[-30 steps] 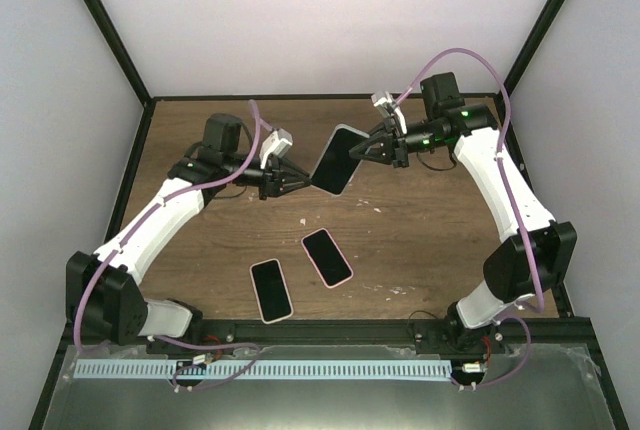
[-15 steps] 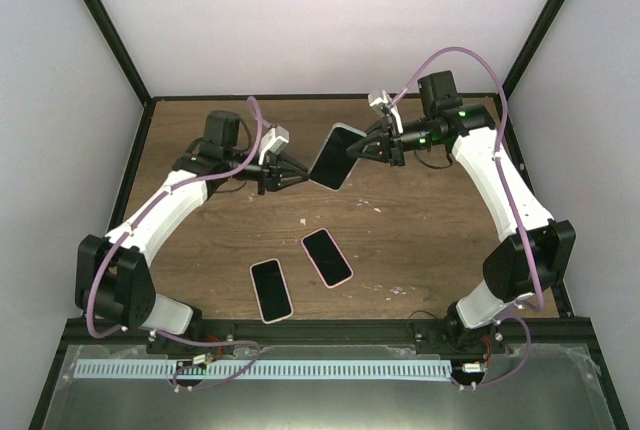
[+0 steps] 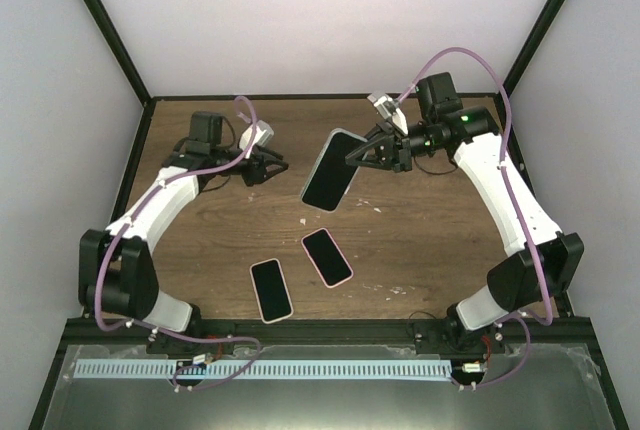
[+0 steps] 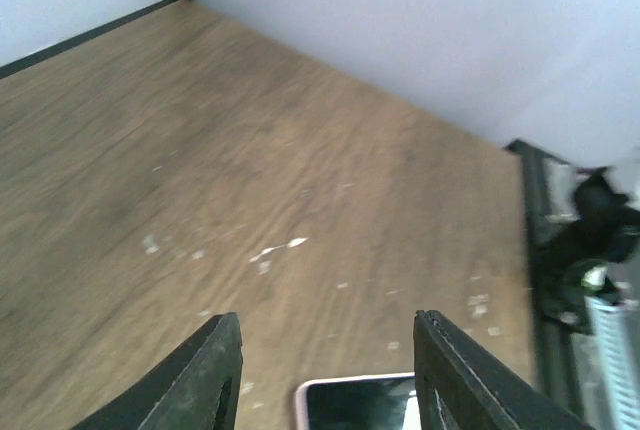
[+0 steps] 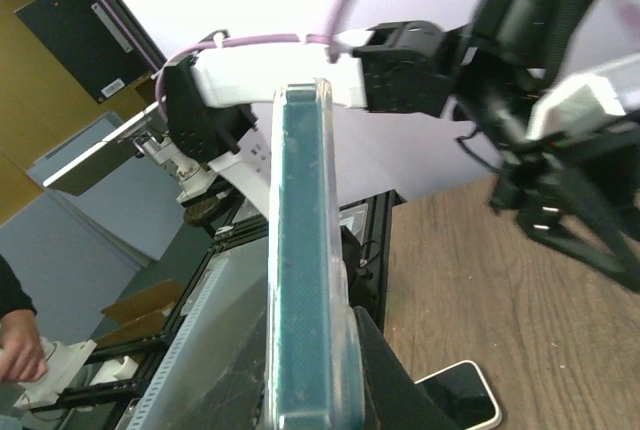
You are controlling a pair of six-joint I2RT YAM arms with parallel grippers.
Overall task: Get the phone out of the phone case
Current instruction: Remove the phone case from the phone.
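The cased phone [image 3: 329, 170] is held clear above the worktop [image 3: 420, 240], at far centre. It is clamped at its right edge by the right pincer [image 3: 358, 153]. The left pincer [image 3: 275, 165] is partly open and empty, apart to the phone's left.

The phone is judged rigid, light, smooth-faced and breakable. The case rim [image 5: 330, 250] probably flexes. A free left corner of that rim should be gripped and peeled back.

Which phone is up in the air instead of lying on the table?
The raised phone at the back, pinched by the right gripper. The left pink-edged phone and the right pink-edged phone lie flat on the table.
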